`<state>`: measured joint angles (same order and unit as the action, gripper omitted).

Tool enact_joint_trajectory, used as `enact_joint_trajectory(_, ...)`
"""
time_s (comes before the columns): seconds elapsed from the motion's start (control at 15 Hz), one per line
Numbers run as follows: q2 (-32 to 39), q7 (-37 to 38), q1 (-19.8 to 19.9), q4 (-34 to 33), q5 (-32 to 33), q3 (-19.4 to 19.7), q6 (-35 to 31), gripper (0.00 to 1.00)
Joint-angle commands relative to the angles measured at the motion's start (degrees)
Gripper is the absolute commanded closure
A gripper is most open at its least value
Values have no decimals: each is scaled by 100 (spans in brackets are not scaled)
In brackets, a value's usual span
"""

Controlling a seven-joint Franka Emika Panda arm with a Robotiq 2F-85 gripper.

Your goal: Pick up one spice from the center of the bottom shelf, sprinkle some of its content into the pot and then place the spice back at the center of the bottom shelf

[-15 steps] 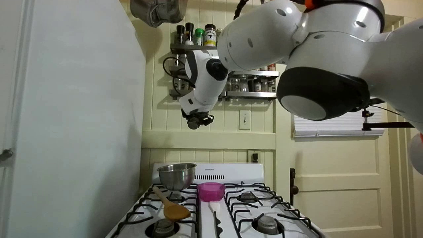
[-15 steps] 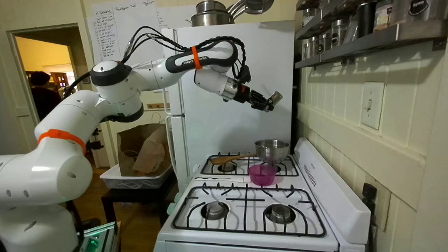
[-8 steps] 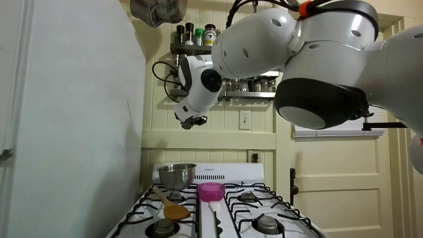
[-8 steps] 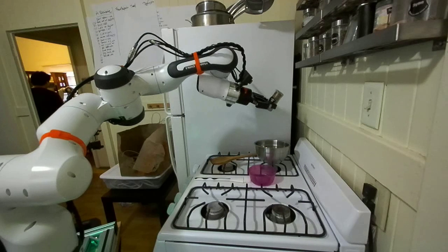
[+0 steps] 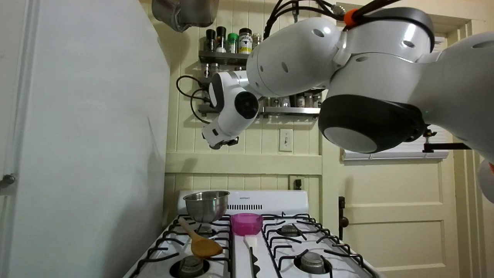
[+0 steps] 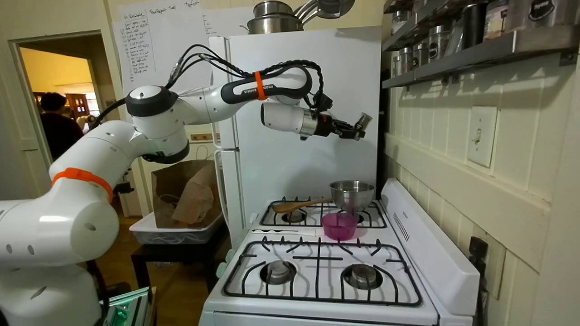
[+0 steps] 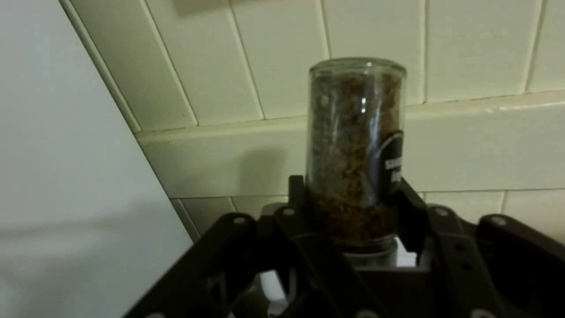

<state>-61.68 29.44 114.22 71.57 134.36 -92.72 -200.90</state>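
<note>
A tilted glass spice jar (image 7: 353, 150), brown inside, is above the shiny pot (image 6: 352, 197); in an exterior view the long grey bottom shelf (image 6: 457, 60) is right of both.

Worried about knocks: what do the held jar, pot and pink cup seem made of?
Held jar: likely smooth, clear glass; it glints and shows its contents.
Pot: shiny metal, perhaps steel; silvery with bright reflections.
Pink cup: probably plastic, smooth; walls look translucent.
</note>
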Motion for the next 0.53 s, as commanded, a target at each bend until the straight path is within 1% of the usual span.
enact_joint_trajectory(0.0, 146, 152, 78, -36, -216, -154, 25, 76)
enact_joint_trajectory(0.2, 226, 798, -75, 136, -560, 144, -178, 76)
enact_joint_trajectory(0.47, 455, 1559, -278, 309, -779, 505, -490, 76)
